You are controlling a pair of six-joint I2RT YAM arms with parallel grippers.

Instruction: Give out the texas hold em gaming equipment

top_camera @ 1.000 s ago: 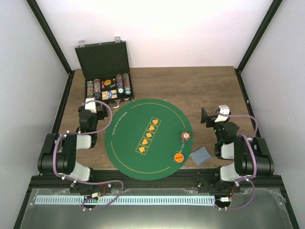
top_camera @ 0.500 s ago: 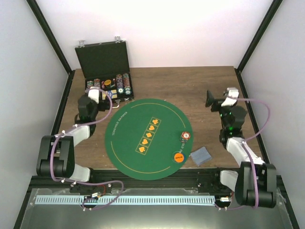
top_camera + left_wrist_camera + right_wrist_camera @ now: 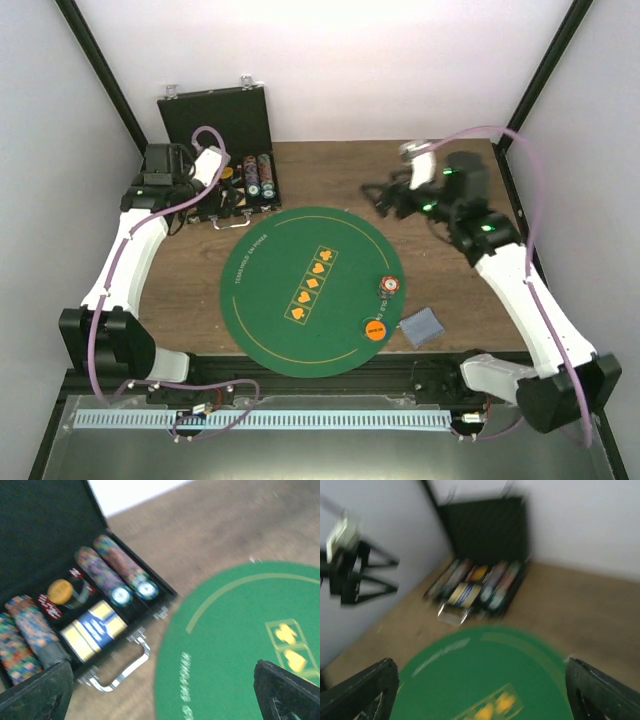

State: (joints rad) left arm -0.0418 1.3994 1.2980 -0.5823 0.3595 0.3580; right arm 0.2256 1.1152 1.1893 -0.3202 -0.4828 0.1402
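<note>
An orange disc (image 3: 375, 327) and a red-and-white chip (image 3: 389, 287) lie flat near the right edge of the green felt mat (image 3: 270, 300). A grey-blue cloth rests skewed on the desk (image 3: 340, 175) just beside it. Rows of chips (image 3: 112, 570) fill the open black case (image 3: 215, 120).

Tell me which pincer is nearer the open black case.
Left. The left pincer hangs over the front of the case; the right pincer is well off to its right, above the table past the green mat.
</note>
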